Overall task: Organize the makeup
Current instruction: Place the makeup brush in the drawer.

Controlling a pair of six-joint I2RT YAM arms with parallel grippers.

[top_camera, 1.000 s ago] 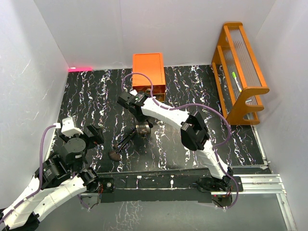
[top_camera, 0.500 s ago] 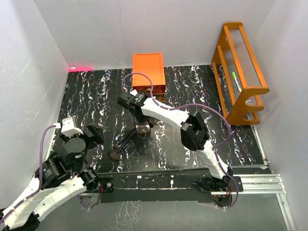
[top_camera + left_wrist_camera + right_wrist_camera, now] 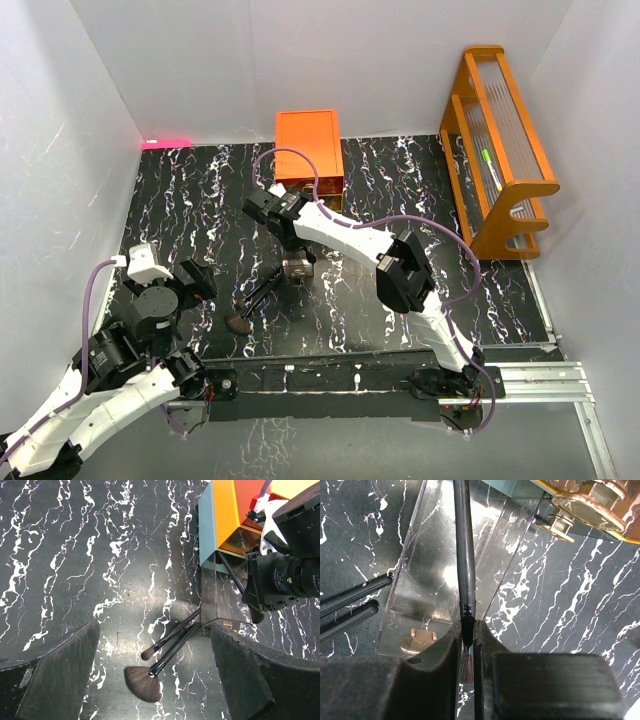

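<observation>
The table (image 3: 75,555) is smooth black marble-look with white veins and a faint gloss. Two brushes (image 3: 170,636) at lower centre have glossy black handles and soft matt brown bristles. A third brush (image 3: 463,555), mid-frame in the right wrist view, has the same glossy black handle. The drawer (image 3: 430,580) is shiny clear plastic, its knob (image 3: 422,636) brassy metal.

The black, white-veined bench (image 3: 200,200) carries an orange drawer chest (image 3: 308,145) at its far edge, an orange rack (image 3: 500,150) on the right, and 2 black brushes (image 3: 174,649) lying side by side near the middle
</observation>
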